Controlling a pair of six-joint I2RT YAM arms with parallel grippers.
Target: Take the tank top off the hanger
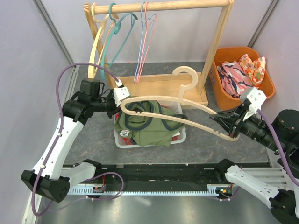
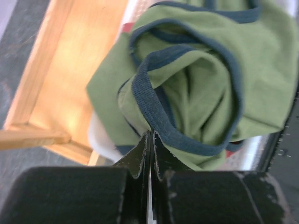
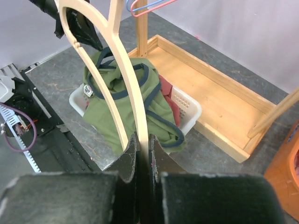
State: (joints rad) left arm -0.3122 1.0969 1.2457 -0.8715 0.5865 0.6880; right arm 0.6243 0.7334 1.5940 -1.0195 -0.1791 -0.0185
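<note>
tank top [image 1: 145, 125] in basket [image 1: 183, 131] | basket on counter [image 1: 93, 144], before rack [image 1: 163, 86] | bin [image 1: 223, 100] right of rack | hanger [image 1: 201, 108] above basket, right end in right claw [image 1: 232, 127]

A wooden clothes rack [image 1: 163, 6] stands at the far side of the dark grey tabletop [image 1: 93, 144], its rail carrying a pale wooden hanger [image 1: 96, 46], a teal hanger [image 1: 117, 37] and thin pink and blue wire hangers [image 1: 142, 42] over a shallow wooden base tray [image 1: 154, 84]. An orange basket [image 1: 219, 93] holding patterned cloth [image 1: 238, 74] sits just beside the rack's right post. A white slotted laundry basket [image 3: 187, 112] sits just in front of the base tray, with a red garment [image 3: 168, 100] showing inside its right end.
</note>
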